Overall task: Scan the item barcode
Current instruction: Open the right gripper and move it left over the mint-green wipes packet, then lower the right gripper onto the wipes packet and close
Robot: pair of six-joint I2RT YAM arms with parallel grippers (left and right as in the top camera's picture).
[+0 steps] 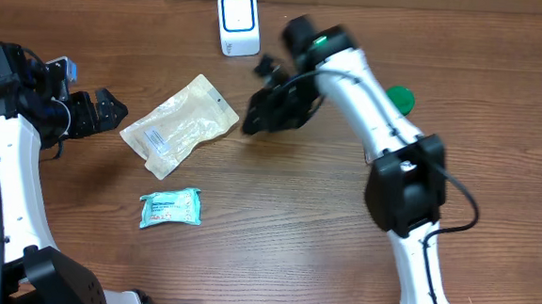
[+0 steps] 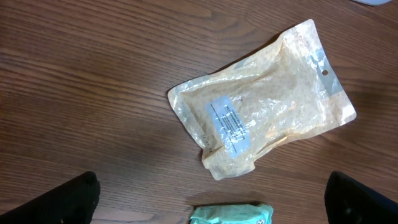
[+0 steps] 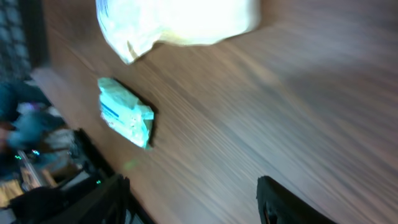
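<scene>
Tan pouch point(image 1: 178, 126) lies flat on the wooden bench point(image 1: 277, 209), left of centre. Left tool point(image 1: 99, 113) spread wide at far left; right tool point(image 1: 274, 110) spread, empty, just right of the pouch.

Small green round object point(image 1: 403, 97) on wooden table point(image 1: 276, 218)

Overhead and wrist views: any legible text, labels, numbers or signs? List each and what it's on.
Nothing can be read as words or numbers in any view.
On the tan pouch, the white label: several printed lines, too small to read.
On the teal packet: blue and white print, blurred.
On the white scanner: a blue outline on its face, no wording visible.
</scene>
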